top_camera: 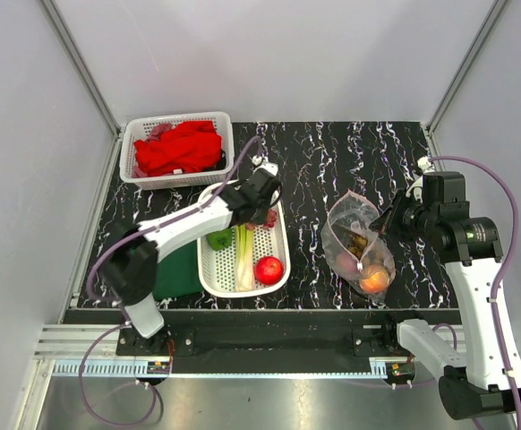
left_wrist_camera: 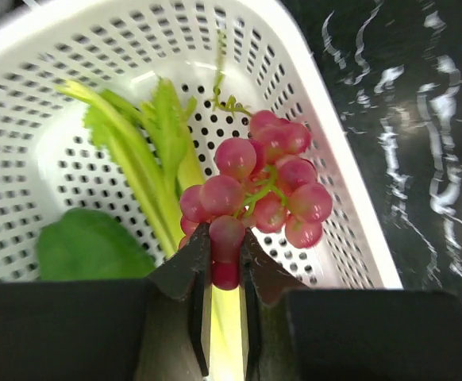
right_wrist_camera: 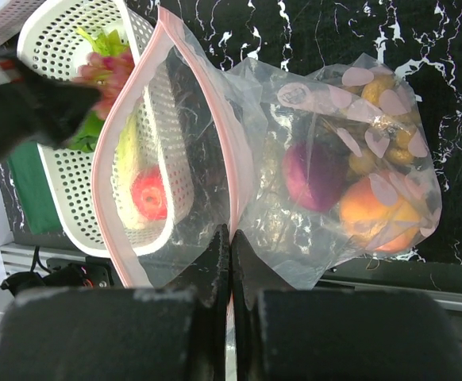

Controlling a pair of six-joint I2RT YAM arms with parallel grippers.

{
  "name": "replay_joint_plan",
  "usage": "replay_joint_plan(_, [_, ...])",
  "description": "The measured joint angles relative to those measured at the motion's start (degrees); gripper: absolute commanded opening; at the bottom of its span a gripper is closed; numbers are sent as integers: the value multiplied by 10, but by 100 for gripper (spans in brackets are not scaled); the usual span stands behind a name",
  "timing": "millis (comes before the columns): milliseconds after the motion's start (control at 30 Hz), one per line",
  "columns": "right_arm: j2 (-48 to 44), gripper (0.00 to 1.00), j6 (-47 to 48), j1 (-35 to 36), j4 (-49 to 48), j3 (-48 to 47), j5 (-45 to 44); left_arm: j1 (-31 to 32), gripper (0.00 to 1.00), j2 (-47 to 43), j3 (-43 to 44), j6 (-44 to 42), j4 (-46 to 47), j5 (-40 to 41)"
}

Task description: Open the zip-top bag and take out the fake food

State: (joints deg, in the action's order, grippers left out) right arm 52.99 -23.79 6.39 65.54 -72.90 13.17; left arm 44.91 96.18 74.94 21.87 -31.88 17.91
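At the near end of the white oval tray a red apple is seen, and a celery stalk and a green pepper are laid beside it inside the tray. To the right of the tray, apart from it, the zip-top bag is laid on the black marbled table. An orange peach is kept in its near end, and a purple onion and a yellow-brown berry bunch are seen through the plastic. The pink zip strip is pinched by the right gripper on the side away from the tray; its fingers are pressed together on it, and the bag's mouth is held open. Over the far part of the tray the red-pink grapes are held by the left gripper, which is closed on one low grape of the bunch. Just left of the tray a green cloth is laid. Beyond the tray a white basket is placed, filled with a red cloth.
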Motion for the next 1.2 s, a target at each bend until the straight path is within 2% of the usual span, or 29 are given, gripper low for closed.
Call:
replay_joint_plan(67, [0,0,-1,0,1,-3,0,0,0,48,10,19,-2,4])
replay_joint_plan(100, [-1,0,-2,0,2,-3,0,0,7,66,16,28,-7,6])
replay_joint_plan(133, [-2,0,-3,0,3,-4,0,0,32,81,23,38,-13,9])
replay_joint_plan(167, [-4,0,-4,0,3,-4,0,0,51,91,27,48,-19,9])
replay_joint_plan(267, [-9,0,-5,0,3,-4,0,-2,76,97,34,75,-29,5])
replay_joint_plan(433, [-11,0,-7,0,3,-4,11,-1,76,64,26,114,-33,-26])
replay_joint_plan(600, [-5,0,-4,0,3,-4,34,8,65,-49,0,121,-22,-99])
replay_joint_plan(667, [0,0,-2,0,2,-4,50,23,60,-98,-3,116,18,-151])
replay_joint_plan(700, [3,0,-1,0,0,-4,63,35,54,-117,-3,113,44,-175])
replay_joint_plan(767, [8,0,0,0,-6,-4,84,61,47,-136,9,110,88,-215])
replay_joint_plan(800, [10,0,1,0,-9,-4,94,75,40,-134,23,108,104,-232])
replay_joint_plan(933, [26,0,2,0,-25,-4,122,107,29,-78,103,107,153,-280])
replay_joint_plan(1033, [50,0,2,0,-40,-13,139,106,24,-24,151,105,148,-287])
replay_joint_plan(1200, [82,0,-8,0,-67,-29,150,105,22,38,200,85,101,-281])
